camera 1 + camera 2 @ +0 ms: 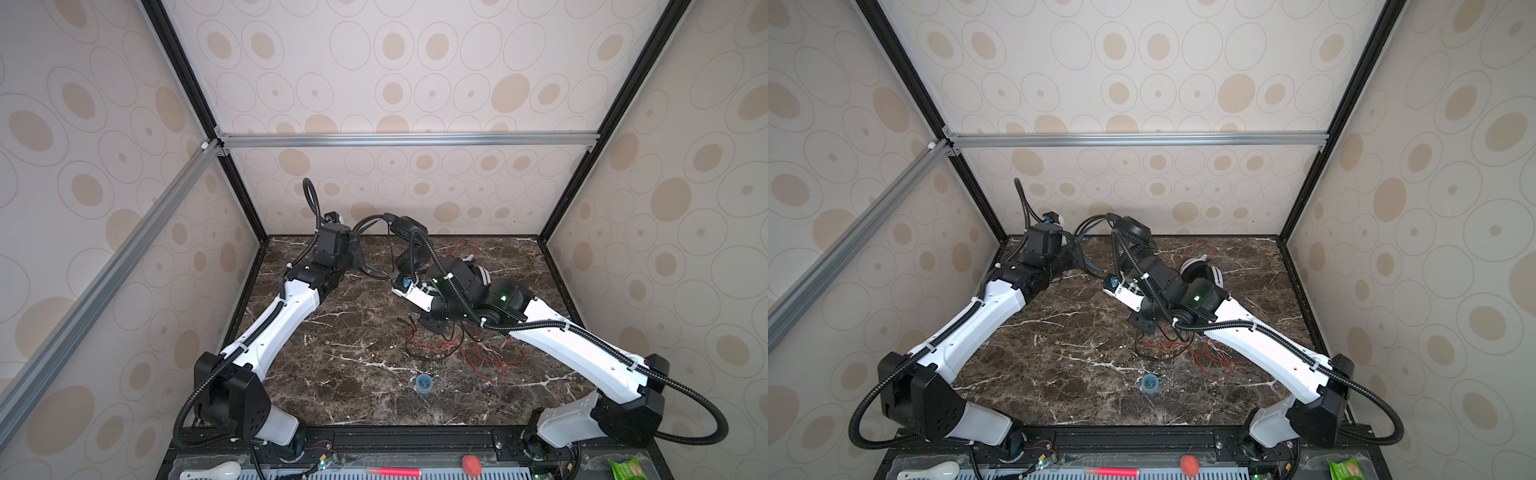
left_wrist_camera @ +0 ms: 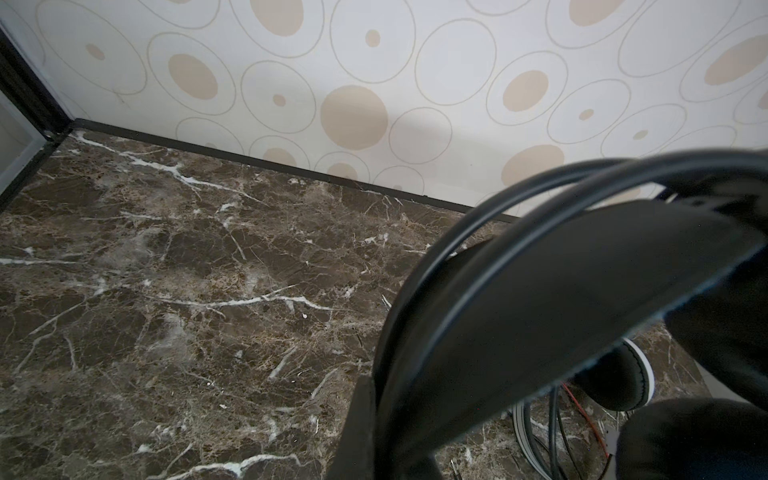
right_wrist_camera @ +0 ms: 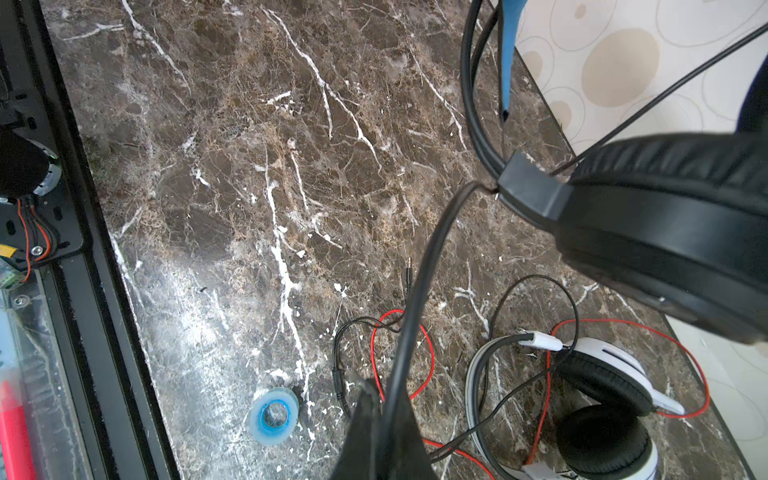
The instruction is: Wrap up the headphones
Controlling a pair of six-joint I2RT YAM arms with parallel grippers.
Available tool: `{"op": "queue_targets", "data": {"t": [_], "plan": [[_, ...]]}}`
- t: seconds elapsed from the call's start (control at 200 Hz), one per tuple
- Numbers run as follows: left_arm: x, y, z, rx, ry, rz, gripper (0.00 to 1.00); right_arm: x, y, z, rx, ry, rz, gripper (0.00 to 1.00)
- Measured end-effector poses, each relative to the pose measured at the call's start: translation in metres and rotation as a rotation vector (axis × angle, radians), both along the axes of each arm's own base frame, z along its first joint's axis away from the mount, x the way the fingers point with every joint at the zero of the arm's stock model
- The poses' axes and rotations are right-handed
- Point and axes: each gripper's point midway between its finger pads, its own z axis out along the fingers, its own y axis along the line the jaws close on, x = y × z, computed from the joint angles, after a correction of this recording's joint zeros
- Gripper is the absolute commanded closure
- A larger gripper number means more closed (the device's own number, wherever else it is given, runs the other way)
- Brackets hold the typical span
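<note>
Status: left gripper [image 1: 358,244] is clamped on the headband of the black headphones [image 1: 409,232] and holds them off the table [image 1: 353,332] at upper centre in both top views, near the back wall. Right gripper [image 3: 376,399] is pinched shut on the black cord [image 3: 419,270]. The cord runs up from the fingers to the earcup joint at centre right of the right wrist view. I see no clear turns of cord around the band. The thin tail and plug lie loose on the marble at lower centre of that view, so I'd call the black pair barely begun. The white headphones [image 3: 602,374] sit flat on the table at lower right, nothing gripping them, with the red cord [image 3: 428,353] sprawled in open loops and crossing the black tail. To do: wind the black cord, set that pair down, then do the white pair. Snag risk where the two cords overlap.
</note>
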Motion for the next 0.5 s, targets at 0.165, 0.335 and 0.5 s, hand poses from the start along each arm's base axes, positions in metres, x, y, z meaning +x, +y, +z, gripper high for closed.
{"op": "queue_targets", "data": {"t": [0.165,0.335,0.5], "plan": [[-0.003,0.0,-0.004,0.1,0.0,-0.03,1.0,0.014,0.007,0.022,-0.011,-0.042,-0.02,1.0],[-0.014,-0.002,-0.009,0.288,0.023,-0.085,1.0,0.026,0.002,0.039,-0.058,-0.101,-0.049,1.0],[-0.024,-0.013,-0.007,0.434,0.032,-0.187,1.0,0.036,-0.002,0.042,-0.131,-0.136,-0.059,1.0]]}}
